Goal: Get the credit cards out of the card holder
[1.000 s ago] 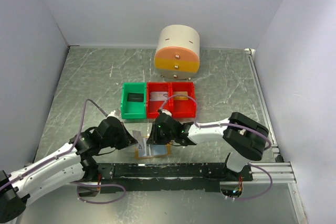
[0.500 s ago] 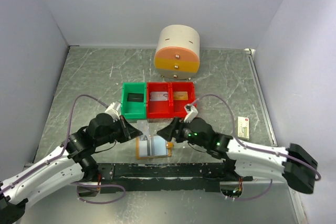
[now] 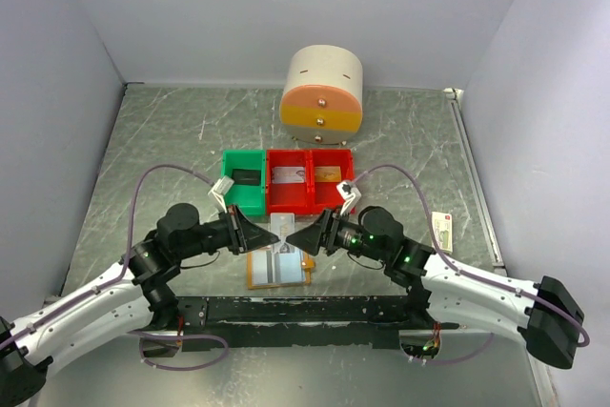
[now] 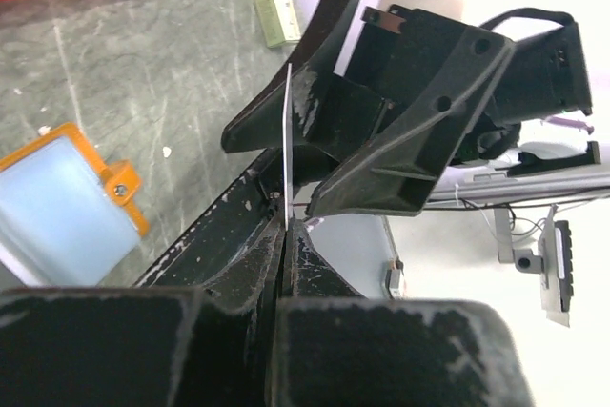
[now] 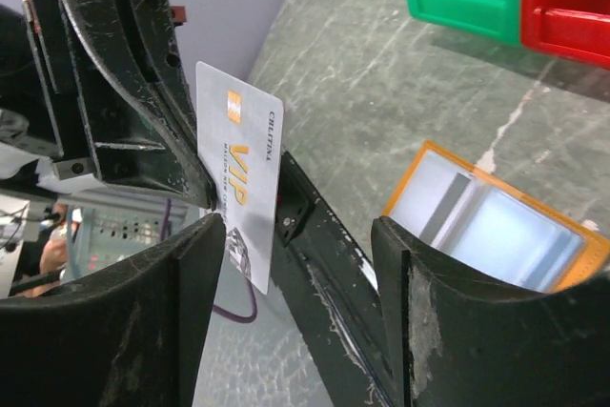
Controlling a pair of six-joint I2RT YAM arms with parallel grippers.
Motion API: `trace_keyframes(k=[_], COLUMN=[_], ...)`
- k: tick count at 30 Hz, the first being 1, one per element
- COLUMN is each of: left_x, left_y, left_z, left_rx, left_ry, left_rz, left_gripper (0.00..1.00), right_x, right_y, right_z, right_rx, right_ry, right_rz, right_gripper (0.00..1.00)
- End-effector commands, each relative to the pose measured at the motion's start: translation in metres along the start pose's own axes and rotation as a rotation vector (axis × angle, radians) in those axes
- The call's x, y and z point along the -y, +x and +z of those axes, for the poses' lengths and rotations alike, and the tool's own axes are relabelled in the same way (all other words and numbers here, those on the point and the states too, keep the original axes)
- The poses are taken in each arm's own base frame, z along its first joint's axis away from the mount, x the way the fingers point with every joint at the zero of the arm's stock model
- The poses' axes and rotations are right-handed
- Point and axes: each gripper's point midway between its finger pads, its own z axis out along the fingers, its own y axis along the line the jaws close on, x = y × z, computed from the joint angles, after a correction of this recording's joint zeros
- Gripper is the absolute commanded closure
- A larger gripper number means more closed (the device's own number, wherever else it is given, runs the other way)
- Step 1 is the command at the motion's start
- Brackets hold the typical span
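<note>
The card holder [image 3: 278, 270] lies open on the table near the front rail, pale blue inside with an orange rim; it also shows in the left wrist view [image 4: 62, 209] and the right wrist view [image 5: 496, 226]. My left gripper [image 3: 268, 234] is shut on a silver credit card [image 5: 238, 173] printed "VIP" and holds it upright above the holder. The left wrist view shows that card edge-on [image 4: 286, 140]. My right gripper [image 3: 292, 238] is open and faces the card from the right, its fingers [image 5: 181, 312] on either side of the card's edge without touching it.
A green bin [image 3: 243, 199] and a red bin [image 3: 310, 199] stand behind the holder; flat grey and gold pieces lie in the red one. A round drawer unit [image 3: 322, 92] is at the back. A small white box [image 3: 441, 231] lies at the right. A black rail [image 3: 305, 310] runs along the front.
My left gripper has lifted the silver card off the holder and turned it toward the right. My right arm has swung out to the right and its open gripper now faces the card.
</note>
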Motion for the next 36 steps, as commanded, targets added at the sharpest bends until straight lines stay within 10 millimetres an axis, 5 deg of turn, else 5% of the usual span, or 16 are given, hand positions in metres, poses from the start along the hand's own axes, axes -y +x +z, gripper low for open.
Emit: trace_keyframes(k=[1, 9, 17, 24, 30, 36], left_x=[0.031, 0.041, 0.043, 0.038, 0.020, -0.007], left_y=[-0.004, 0.002, 0.001, -0.002, -0.010, -0.028], left_z=[-0.002, -0.001, 0.001, -0.002, -0.004, -0.016], left_rx=[-0.006, -0.054, -0.047, -0.023, -0.002, 0.035], left_ry=[0.137, 0.198, 0.211, 0.179, 0.015, -0.223], left_rz=[0.048, 0.037, 0.028, 0.017, 0.054, 0.144], left_gripper=[0.93, 0.93, 0.93, 0.91, 0.45, 0.17], right_x=[-0.043, -0.042, -0.053, -0.052, -0.039, -0.016], right_y=[-0.016, -0.023, -0.018, -0.016, -0.023, -0.032], right_z=[-0.001, -0.002, -0.011, -0.015, -0.010, -0.004], right_rx=[0.014, 0.003, -0.032, -0.031, -0.007, -0.011], right_ry=[-0.189, -0.258, -0.410, -0.420, -0.316, -0.110], right_rz=[-0.023, 0.023, 0.084, 0.098, 0.073, 0.003], right_gripper=[0.41, 0.65, 0.99, 1.00, 1.00, 1.00])
